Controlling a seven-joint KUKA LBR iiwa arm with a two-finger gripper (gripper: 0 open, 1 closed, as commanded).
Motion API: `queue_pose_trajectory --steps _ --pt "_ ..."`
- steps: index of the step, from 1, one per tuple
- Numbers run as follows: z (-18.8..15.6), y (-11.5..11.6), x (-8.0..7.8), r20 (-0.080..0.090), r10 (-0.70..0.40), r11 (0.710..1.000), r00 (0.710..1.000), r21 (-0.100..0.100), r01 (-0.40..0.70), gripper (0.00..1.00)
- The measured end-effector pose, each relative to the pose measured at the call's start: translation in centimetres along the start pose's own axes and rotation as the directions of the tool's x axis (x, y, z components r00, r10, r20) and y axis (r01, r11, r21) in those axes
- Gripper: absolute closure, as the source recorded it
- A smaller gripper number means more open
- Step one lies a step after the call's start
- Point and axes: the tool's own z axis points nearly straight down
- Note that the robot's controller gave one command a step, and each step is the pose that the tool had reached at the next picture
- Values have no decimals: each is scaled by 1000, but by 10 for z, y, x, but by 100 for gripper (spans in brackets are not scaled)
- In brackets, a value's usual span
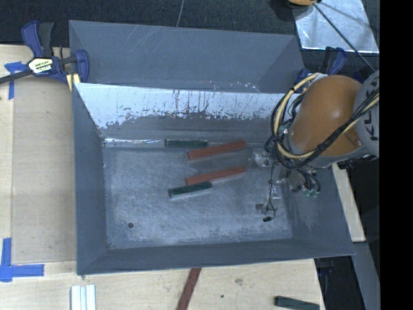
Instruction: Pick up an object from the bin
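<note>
I see my arm's jaws over bare floor in the grey bin (88,186), and I cannot tell if they are spread or pressed together. The closest thing is a red-brown stick (216,175). It lies flat, left of the jaws and apart from them. It runs side to side, its near end tipped a bit toward the back wall. Further left of the jaws lies a green stick (190,189), tipped the same way. Another red-brown stick (216,150) and a dark green one (186,143) lie further back.
</note>
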Motion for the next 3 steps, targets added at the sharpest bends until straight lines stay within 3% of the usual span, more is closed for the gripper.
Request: queue_pose_trajectory --steps 1,2,3 --pt "43 49 -42 7 -119 993 993 2 119 0" --pt "32 57 -43 -1 -19 1000 1000 -1 19 0" --pt "26 67 -44 0 -135 991 991 0 135 0"
